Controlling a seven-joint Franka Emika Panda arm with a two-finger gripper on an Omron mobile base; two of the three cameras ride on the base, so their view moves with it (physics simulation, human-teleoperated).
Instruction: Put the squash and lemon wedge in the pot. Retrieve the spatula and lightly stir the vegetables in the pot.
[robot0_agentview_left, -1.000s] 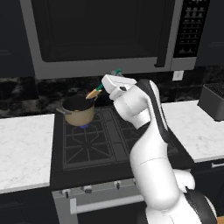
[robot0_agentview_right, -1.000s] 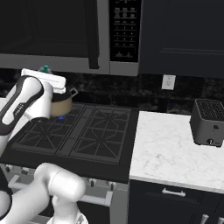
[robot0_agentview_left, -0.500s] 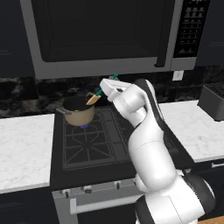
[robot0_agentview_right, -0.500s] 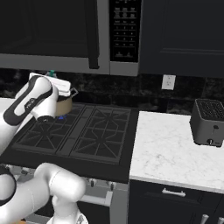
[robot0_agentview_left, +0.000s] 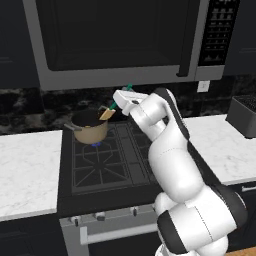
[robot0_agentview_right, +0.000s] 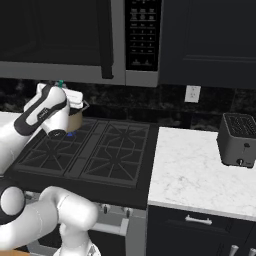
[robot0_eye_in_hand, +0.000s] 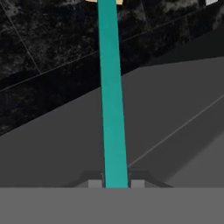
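The tan pot (robot0_agentview_left: 90, 129) with its dark inside stands on the back left burner of the stove. My gripper (robot0_agentview_left: 119, 101) hangs just right of and above it, shut on the spatula's teal handle (robot0_agentview_left: 115, 104). The light-orange blade (robot0_agentview_left: 106, 114) points down to the left and sits at the pot's right rim. In the hand view the teal handle (robot0_eye_in_hand: 111, 109) runs straight up from between my gripper's (robot0_eye_in_hand: 116, 182) tips to the blade (robot0_eye_in_hand: 105, 1) at the top edge. From the right, my arm covers most of the pot (robot0_agentview_right: 76, 118). The squash and lemon wedge are hidden.
A black gas stove (robot0_agentview_left: 107, 160) lies between white marble counters (robot0_agentview_left: 27, 165) (robot0_agentview_right: 200, 170). A microwave (robot0_agentview_left: 115, 40) hangs low over the stove, close above my hand. A dark toaster (robot0_agentview_right: 239, 140) stands on the right counter.
The hand has shifted slightly left and tipped, lowering the spatula blade to the pot's right rim. The grip on the handle has not changed.
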